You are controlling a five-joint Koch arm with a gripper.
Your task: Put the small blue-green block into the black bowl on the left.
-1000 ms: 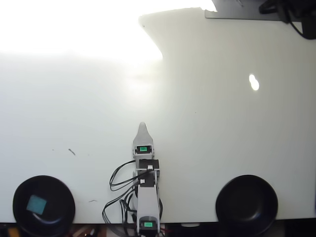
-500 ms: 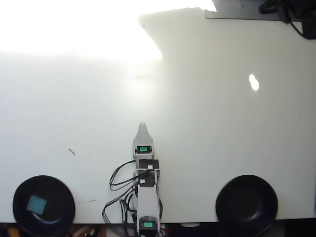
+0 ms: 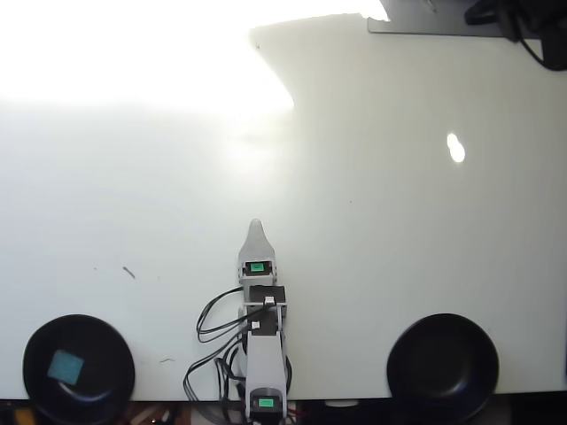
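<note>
Overhead view: blue-green block [image 3: 66, 366] lies inside left black bowl [image 3: 78, 368]; gripper [image 3: 256, 227] over bare counter [image 3: 399, 230], jaws' state indiscernible.

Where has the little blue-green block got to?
In the overhead view, the blue-green block lies inside the left black bowl, bottom-left corner, left of the arm.

**Matt white tabletop, black bowls, plastic arm**

In the overhead view the table [image 3: 399, 248] looks like a smooth, matt white board, washed out by glare toward ten o'clock, with a few faint dark scuffs at eight o'clock. The left bowl [image 3: 106, 341] at seven o'clock and the right bowl [image 3: 443, 365] at five o'clock are black, smooth, with only a dull sheen. The block [image 3: 66, 365] in the left bowl is flat-faced, matt blue-green. The arm [image 3: 264, 354] at six o'clock appears to be white and black plastic, its gripper [image 3: 256, 232] a smooth pale shell; thin black cables [image 3: 213, 323] look rubbery.
</note>
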